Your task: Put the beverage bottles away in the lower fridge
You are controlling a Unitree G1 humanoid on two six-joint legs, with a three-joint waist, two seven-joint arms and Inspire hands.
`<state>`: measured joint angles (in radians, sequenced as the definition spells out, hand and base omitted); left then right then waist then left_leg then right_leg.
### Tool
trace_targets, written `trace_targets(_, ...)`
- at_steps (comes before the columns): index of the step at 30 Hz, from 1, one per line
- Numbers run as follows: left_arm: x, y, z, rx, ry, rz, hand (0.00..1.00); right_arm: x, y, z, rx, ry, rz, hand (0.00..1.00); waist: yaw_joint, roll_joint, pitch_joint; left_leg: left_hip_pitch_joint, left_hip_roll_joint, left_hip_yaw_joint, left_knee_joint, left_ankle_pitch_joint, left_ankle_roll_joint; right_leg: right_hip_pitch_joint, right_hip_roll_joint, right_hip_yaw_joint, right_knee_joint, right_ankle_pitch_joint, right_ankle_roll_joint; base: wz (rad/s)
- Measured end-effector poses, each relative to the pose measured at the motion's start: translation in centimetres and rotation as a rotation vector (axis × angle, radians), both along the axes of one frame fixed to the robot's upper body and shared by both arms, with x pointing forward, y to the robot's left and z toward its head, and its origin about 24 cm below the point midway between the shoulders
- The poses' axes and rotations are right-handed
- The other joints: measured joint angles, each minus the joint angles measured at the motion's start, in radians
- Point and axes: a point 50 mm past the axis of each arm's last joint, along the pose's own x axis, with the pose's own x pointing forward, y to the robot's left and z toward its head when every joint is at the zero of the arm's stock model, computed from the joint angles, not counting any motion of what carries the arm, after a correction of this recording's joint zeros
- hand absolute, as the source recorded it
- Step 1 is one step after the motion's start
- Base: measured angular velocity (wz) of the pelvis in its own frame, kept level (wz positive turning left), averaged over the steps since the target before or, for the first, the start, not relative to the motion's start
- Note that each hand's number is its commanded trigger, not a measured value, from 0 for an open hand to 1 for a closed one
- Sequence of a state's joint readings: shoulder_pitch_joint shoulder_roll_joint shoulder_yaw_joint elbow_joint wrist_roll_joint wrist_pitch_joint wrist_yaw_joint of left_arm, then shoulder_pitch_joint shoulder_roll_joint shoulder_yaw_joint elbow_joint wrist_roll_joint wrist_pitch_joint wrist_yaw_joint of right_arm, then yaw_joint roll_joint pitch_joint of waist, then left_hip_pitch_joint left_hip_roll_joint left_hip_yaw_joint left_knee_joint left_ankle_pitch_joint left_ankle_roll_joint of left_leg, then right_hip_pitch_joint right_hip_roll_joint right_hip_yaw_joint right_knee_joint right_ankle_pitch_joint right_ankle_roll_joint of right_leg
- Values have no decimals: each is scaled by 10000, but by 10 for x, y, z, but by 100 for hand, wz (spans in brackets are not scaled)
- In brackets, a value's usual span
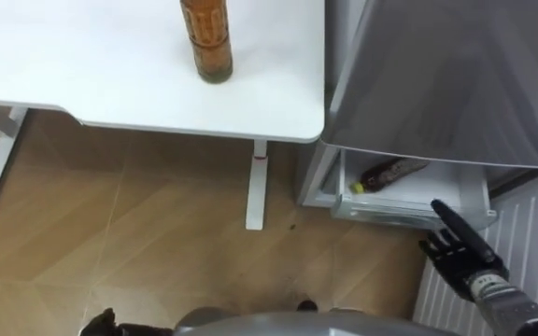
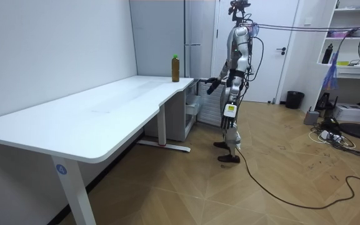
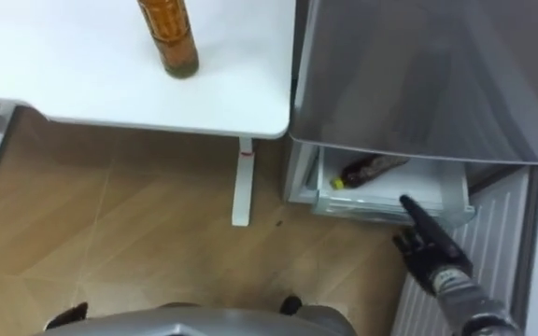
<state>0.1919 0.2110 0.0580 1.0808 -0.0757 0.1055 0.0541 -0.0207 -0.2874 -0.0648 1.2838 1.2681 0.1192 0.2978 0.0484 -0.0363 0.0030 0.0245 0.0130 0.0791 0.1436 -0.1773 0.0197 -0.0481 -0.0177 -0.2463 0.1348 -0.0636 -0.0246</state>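
Right hand (image 1: pixel 460 254) outstretched, bottle (image 1: pixel 390 174) near, not touching

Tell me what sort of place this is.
Probably an office or lab room set up for housework trials, not a home kitchen: a long white desk, a grey fridge beside it with its lower drawer open, and wall shelves.

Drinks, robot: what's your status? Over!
Right hand open at fridge drawer, left hand low. Dark bottle lying in drawer; amber bottle standing on table. Nothing blocking the drawer.
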Motion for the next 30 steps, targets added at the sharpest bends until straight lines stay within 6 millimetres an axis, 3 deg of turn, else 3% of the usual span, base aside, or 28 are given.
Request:
trace_targets(4, -1, -5, -1, 22, 7, 60, 0, -35, 18, -13, 180, 1300, 857, 0, -147, 48, 41, 361, 40, -21, -88, -132, -14, 338, 51, 99, 18, -182, 43, 1)
trace_targets(7, -5, -6, -2, 237, -22, 395, 0, -61, 29, -20, 257, 2392, 1347, 0, -187, 56, 29, 504, 72, -9, -98, -213, -26, 441, 100, 194, 25, -254, 51, -8)
trace_targets(11, -11, -5, -2, 648, 144, 401, 0, -87, 40, -25, -2, 3829, 3377, 0, -289, -64, 20, 569, 90, -26, -97, -265, -41, 490, 118, 162, 16, -328, 59, -1)
trace_targets(17, -11, -7, -3, 600, 415, 392, 0, -81, 40, -26, -1029, 4921, 5916, 0, -224, -155, 13, 646, 91, 3, -89, -301, -25, 552, 126, 197, 4, -329, 64, -1)
trace_targets(20, -17, -8, -4, 557, 838, 424, 0, -81, 39, -26, -1348, 5250, 6256, 0, -185, -104, 8, 765, 125, -8, -58, -454, -31, 741, 171, 216, -20, -359, 86, 0)
trace_targets(30, -29, -10, -6, 530, 2009, -597, 0, -76, 36, -26, -1952, 5548, 6936, 0, -168, 33, 41, 945, 133, -20, -61, -505, -26, 911, 186, 261, -4, -406, 110, 0)
